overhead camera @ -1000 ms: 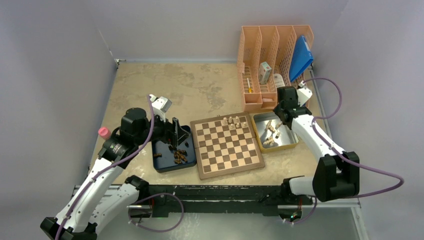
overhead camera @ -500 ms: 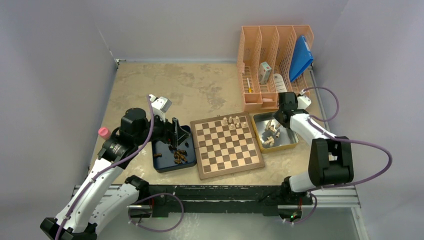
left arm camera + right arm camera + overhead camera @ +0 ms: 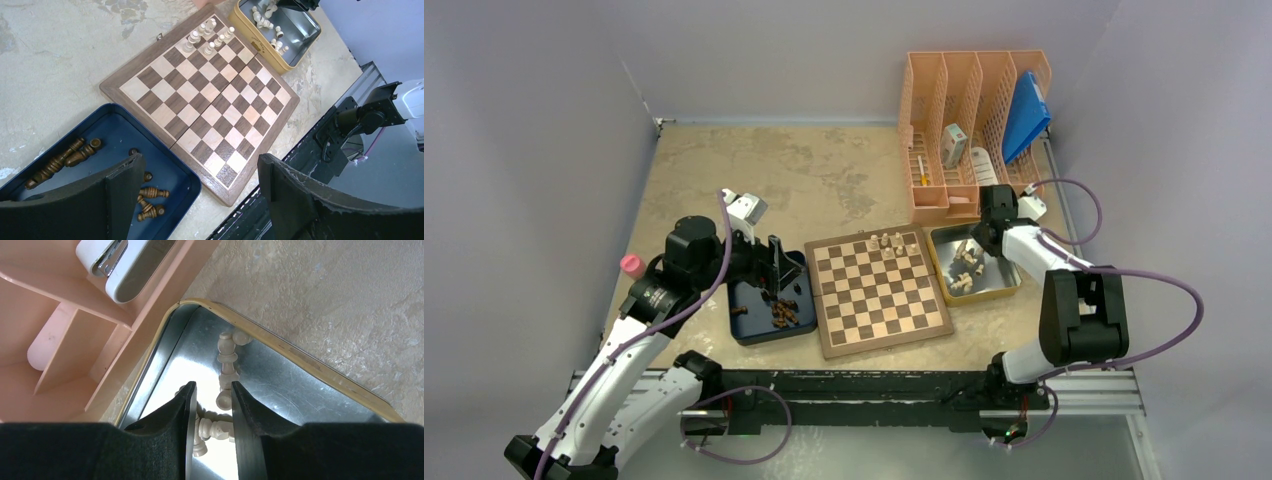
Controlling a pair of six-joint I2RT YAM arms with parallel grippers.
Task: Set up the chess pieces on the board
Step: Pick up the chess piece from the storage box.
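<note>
The board point(image 3: 879, 290) lies mid-table, with several pale chess pieces point(image 3: 891, 243) standing on its far rows; it also shows in the left wrist view point(image 3: 200, 100). More pale pieces point(image 3: 967, 265) lie in the yellow tray point(image 3: 999, 292). My right gripper point(image 3: 977, 240) is low in that tray, its jaws narrowly open point(image 3: 212, 390) with a lying pale piece point(image 3: 215, 429) between them. Dark pieces point(image 3: 782, 312) lie in the dark blue tray point(image 3: 754, 330). My left gripper point(image 3: 779, 280) hovers over that tray, wide open and empty point(image 3: 200, 161).
A peach desk organizer point(image 3: 969, 100) stands right behind the yellow tray, holding a blue folder point(image 3: 1027, 115) and a white stapler point(image 3: 115, 270). A pink object point(image 3: 632, 265) sits at the table's left edge. A black rail point(image 3: 854, 385) runs along the front.
My right arm has folded back and its gripper has dropped into the yellow tray over the pale pieces. The left arm has not moved.
</note>
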